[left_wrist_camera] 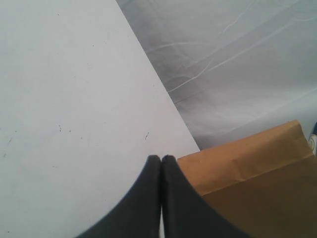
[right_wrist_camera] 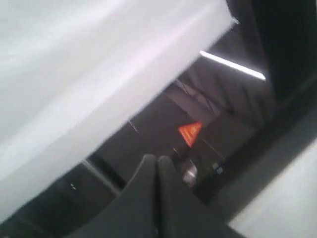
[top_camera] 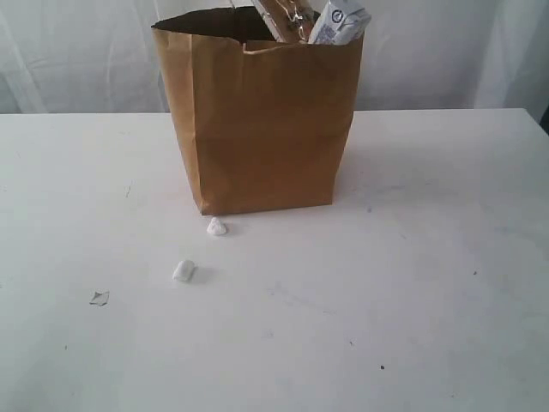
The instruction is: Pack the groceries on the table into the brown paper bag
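Observation:
The brown paper bag (top_camera: 262, 120) stands upright at the back middle of the white table (top_camera: 412, 283). Out of its open top stick the long spaghetti pack (top_camera: 287, 19) and the small white-blue carton (top_camera: 339, 23). The jar, tin can, bottle and pouch are hidden or out of view. Neither arm shows in the exterior view. My left gripper (left_wrist_camera: 161, 158) is shut and empty above the table, with the bag (left_wrist_camera: 257, 173) just beside its fingertips. My right gripper (right_wrist_camera: 156, 159) is shut and empty, pointing away from the table at a dark room.
Two small white lumps (top_camera: 216, 227) (top_camera: 184, 271) lie on the table in front of the bag. A small grey scrap (top_camera: 99, 298) lies further left. A white curtain (top_camera: 446, 51) hangs behind the table. An orange triangle (right_wrist_camera: 190, 132) shows in the blurred right wrist view.

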### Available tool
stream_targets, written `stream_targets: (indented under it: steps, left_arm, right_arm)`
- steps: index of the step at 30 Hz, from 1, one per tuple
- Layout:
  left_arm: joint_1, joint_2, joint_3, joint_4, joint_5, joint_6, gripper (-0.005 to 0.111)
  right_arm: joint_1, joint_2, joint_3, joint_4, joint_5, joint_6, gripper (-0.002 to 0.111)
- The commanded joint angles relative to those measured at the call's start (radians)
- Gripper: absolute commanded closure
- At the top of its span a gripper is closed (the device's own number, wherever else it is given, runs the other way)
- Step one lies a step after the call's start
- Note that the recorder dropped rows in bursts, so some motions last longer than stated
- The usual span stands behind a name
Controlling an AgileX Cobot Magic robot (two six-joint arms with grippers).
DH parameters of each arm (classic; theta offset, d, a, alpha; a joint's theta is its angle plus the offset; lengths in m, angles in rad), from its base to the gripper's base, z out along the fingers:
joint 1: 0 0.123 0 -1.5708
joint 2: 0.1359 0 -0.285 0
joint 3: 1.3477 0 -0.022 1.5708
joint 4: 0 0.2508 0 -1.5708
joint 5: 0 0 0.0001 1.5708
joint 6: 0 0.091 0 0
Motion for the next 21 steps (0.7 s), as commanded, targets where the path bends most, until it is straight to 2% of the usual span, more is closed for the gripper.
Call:
stream_targets:
  steps: [1, 4, 9, 11, 14, 16, 17, 19, 21]
  left_arm:
    - [-0.004, -0.005, 0.003, 0.007, 0.003, 0.0, 0.107]
    - [-0.004, -0.005, 0.003, 0.007, 0.003, 0.0, 0.107]
    - [-0.004, -0.005, 0.003, 0.007, 0.003, 0.0, 0.107]
    - [-0.004, -0.005, 0.003, 0.007, 0.003, 0.0, 0.107]
    - [-0.004, -0.005, 0.003, 0.007, 0.003, 0.0, 0.107]
    - [-0.004, -0.005, 0.003, 0.007, 0.003, 0.0, 0.107]
    - [-0.004, -0.005, 0.003, 0.007, 0.003, 0.0, 0.107]
    - [-0.004, -0.005, 0.003, 0.007, 0.003, 0.0, 0.107]
    - [-0.004, -0.005, 0.003, 0.007, 0.003, 0.0, 0.107]
  right_arm:
    - [-0.001, 0.049, 0.083, -0.077, 0.255, 0.178, 0.108]
    - [-0.001, 0.113, 0.127, -0.077, 0.401, 0.437, 0.108]
    - [-0.001, 0.197, 0.211, -0.129, 0.577, 1.11, 0.108]
    - [-0.001, 0.206, 0.254, -0.21, 0.556, 1.44, 0.108]
    - [-0.001, 0.191, 0.328, -0.387, 0.432, 1.925, 0.108]
    - [-0.001, 0.17, 0.384, -0.539, 0.318, 2.137, 0.108]
    - [-0.001, 0.156, 0.418, -0.603, 0.249, 2.193, 0.108]
    - [-0.001, 0.123, 0.481, -0.679, 0.117, 2.18, 0.108]
    - [-0.001, 0.092, 0.549, -0.685, -0.03, 2.011, 0.108]
